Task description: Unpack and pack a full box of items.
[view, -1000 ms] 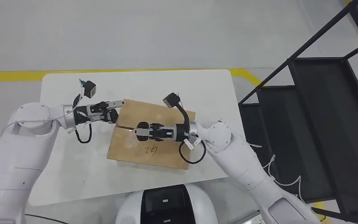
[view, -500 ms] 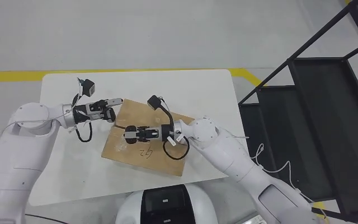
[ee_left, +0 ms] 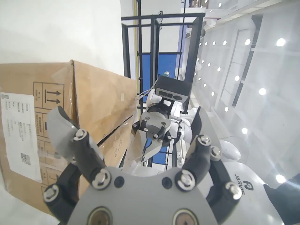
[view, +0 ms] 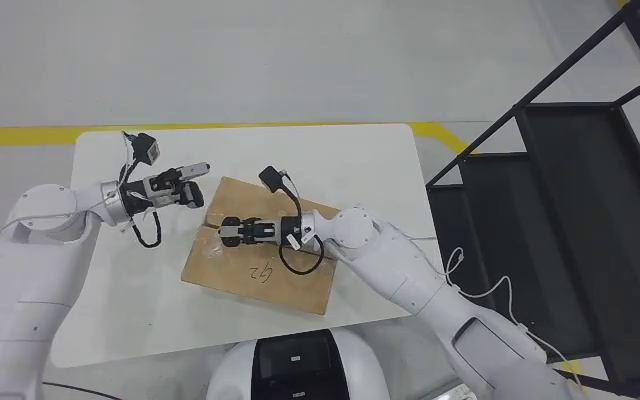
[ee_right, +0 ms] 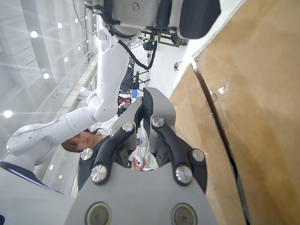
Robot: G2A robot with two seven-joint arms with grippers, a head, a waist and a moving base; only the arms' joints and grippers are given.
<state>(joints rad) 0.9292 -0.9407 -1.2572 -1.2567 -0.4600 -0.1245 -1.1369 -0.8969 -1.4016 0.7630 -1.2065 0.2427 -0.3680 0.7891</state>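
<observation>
White table [view: 330, 160] carries one cardboard box [view: 265, 260], set at an angle on its near-middle part, the box's near edge close to the table's front edge. Its top flaps are closed and meet in a seam [view: 215, 232] that crosses the lid; in the right wrist view the seam [ee_right: 218, 118] shows as a narrow dark gap on the box [ee_right: 257, 94]. The right gripper [view: 222, 229] lies low over the lid at the left end of that seam, its arm stretched across the box from the right. Its fingers [ee_right: 150, 108] are pressed together with nothing between them; whether they touch the cardboard cannot be told. Just past the box's far left corner, the left gripper [view: 196, 180] hangs over bare table, spread wide and holding nothing. The left wrist view has this left gripper [ee_left: 127, 114] pointing along the box [ee_left: 98, 99], whose side bears a white label [ee_left: 18, 136], with the right gripper [ee_left: 150, 151] farther off above the lid. Beyond the table lies grey floor [view: 300, 50] with a yellow line [view: 40, 135], and a black rack [view: 560, 200] stands to the right.
</observation>
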